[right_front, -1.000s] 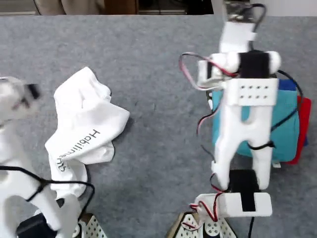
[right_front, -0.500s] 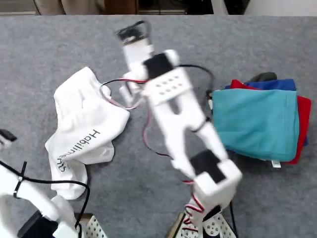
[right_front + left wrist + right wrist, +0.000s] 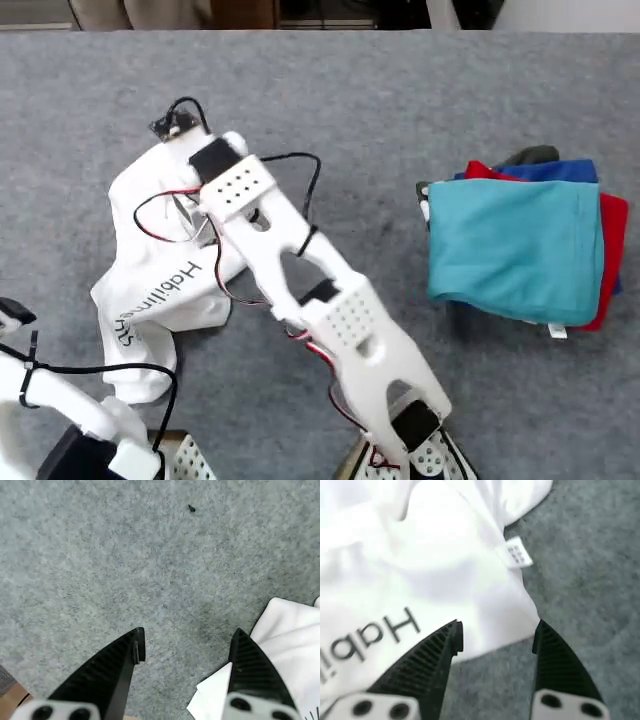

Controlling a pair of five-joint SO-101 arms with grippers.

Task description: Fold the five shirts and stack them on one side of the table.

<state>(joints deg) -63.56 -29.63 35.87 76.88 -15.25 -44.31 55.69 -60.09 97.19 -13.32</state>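
Left pincer (image 3: pixel 189 641) gapes wide over the grey bench (image 3: pixel 340 110), just beside the crumpled white shirt (image 3: pixel 160 270). The folded stack (image 3: pixel 515 245) sits well apart, rightward. Farther out, right pincer (image 3: pixel 498 632) hangs spread wide above the shirt.

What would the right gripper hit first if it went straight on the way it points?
Likely the crumpled white shirt, near its edge; the right gripper is open over that edge. Depth is unclear.

One white shirt (image 3: pixel 165 255) is lying loose — four folded shirts (image 3: pixel 515 245) are sitting stacked. Two arms (image 3: pixel 300 270) are standing alongside.
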